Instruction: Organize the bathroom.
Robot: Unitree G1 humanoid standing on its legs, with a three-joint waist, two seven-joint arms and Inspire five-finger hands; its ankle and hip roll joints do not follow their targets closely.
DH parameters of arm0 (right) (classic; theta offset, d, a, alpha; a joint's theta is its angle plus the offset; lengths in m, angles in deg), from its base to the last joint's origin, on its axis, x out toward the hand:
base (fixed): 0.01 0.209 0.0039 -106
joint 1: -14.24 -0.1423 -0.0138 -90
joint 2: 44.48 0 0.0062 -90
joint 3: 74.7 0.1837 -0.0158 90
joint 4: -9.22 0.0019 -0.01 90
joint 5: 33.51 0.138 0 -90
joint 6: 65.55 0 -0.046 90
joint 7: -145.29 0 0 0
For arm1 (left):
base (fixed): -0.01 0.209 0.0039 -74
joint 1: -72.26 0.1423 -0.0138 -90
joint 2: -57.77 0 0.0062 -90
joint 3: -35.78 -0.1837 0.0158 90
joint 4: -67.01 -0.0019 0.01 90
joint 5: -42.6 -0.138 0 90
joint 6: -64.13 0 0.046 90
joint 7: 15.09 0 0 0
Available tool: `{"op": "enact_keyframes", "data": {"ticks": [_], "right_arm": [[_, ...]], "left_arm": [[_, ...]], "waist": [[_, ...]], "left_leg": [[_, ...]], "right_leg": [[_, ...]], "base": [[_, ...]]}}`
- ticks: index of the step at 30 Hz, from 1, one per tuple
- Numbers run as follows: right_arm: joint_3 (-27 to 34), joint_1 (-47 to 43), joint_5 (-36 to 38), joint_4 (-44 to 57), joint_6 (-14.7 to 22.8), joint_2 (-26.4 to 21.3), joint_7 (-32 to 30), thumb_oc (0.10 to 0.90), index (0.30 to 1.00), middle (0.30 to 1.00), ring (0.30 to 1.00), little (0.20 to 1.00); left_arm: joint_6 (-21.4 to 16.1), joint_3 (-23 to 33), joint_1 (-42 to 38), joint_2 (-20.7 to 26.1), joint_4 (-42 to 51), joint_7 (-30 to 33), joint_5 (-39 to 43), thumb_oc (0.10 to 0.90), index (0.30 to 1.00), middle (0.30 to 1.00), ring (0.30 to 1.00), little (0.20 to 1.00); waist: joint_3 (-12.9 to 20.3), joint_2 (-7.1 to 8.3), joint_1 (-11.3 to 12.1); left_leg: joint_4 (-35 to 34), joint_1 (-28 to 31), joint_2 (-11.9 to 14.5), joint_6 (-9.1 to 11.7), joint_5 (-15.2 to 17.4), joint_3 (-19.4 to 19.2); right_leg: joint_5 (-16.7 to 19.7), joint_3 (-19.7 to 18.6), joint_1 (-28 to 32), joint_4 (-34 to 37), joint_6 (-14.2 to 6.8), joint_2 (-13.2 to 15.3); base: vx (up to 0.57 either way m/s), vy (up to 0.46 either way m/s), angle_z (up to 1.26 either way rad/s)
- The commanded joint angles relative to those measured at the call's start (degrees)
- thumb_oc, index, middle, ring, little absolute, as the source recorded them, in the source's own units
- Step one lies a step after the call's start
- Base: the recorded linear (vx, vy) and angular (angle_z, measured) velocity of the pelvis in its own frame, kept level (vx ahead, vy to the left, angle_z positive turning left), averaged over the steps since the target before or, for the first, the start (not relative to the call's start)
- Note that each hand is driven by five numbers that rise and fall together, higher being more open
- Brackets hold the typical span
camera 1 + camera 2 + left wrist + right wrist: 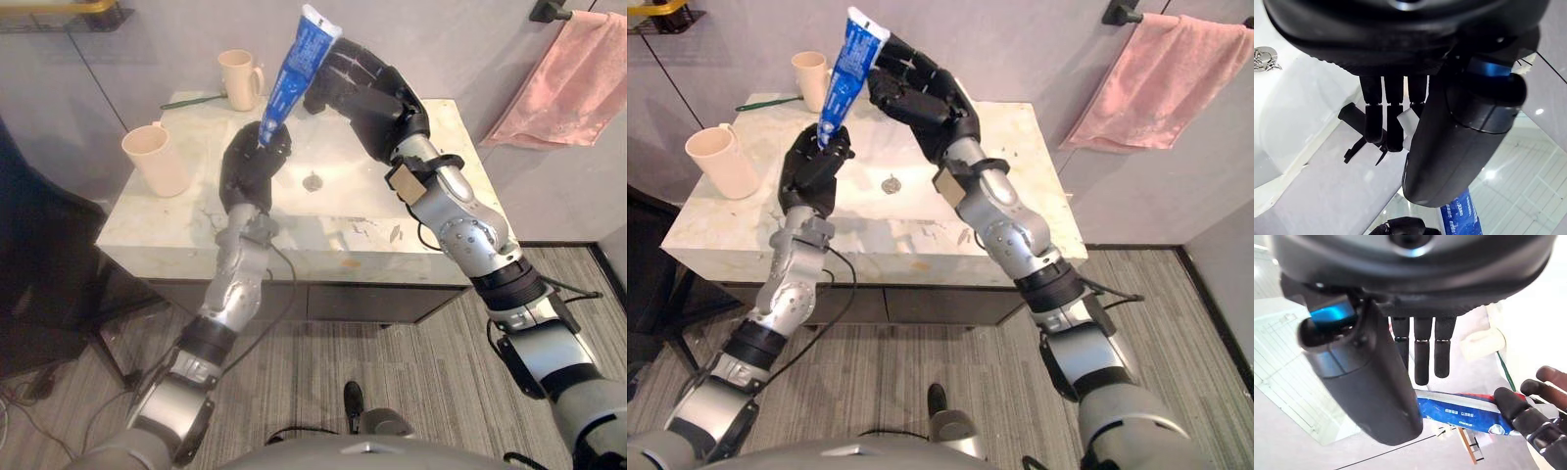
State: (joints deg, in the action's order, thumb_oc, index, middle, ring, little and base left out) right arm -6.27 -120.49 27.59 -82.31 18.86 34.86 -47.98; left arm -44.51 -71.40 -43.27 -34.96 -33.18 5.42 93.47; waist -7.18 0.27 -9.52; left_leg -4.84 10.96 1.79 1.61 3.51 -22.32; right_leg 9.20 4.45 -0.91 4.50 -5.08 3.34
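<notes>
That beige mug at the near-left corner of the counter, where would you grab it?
Around the body of the beige mug, from the sink side. It stands upright, mouth up, that side is free, and no handle shows there. The left hand is nearest, though it holds the toothpaste tube.

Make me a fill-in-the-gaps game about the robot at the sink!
1. The left hand holds a blue ____ above the sink.
2. The left hand grips its lower end, and the right hand is near its ____ end.
3. The towel on the wall is ____.
4. The green toothbrush lies beside a ____.

Missing words: tube; upper; pink; cup
</notes>
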Motion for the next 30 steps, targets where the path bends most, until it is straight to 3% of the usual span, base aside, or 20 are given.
{"op": "enact_keyframes", "data": {"ticks": [1, 30], "right_arm": [[3.9, -6.7, -1.8, 1.2, 3.5, 2.3, 1.7, 0.8, 0.9, 0.9, 0.9, 0.9], [2.9, -10.1, -2.4, -0.3, 5.0, 3.0, 0.0, 0.8, 0.9, 0.9, 0.9, 0.9]], "left_arm": [[-6.9, -0.6, -3.8, 2.7, 4.0, -3.2, -6.2, 0.4, 0.3, 0.3, 0.3, 0.3], [-5.5, -1.8, -2.6, 1.6, 3.3, -4.2, -6.4, 0.4, 0.3, 0.3, 0.3, 0.3]], "waist": [[7.0, 0.55, 0.7], [7.3, 0.62, 1.8]], "left_leg": [[3.6, -5.3, -0.3, -1.4, -2.2, 5.1], [3.5, -5.2, -0.2, -1.4, -2.4, 5.3]], "right_leg": [[-10.9, -0.1, 0.0, -9.3, -2.3, -1.3], [-10.9, 0.5, 0.5, -8.9, -2.3, -1.1]], "base": [[0.0, 0.0, 0.0], [0.0, 0.0, 0.0]]}}
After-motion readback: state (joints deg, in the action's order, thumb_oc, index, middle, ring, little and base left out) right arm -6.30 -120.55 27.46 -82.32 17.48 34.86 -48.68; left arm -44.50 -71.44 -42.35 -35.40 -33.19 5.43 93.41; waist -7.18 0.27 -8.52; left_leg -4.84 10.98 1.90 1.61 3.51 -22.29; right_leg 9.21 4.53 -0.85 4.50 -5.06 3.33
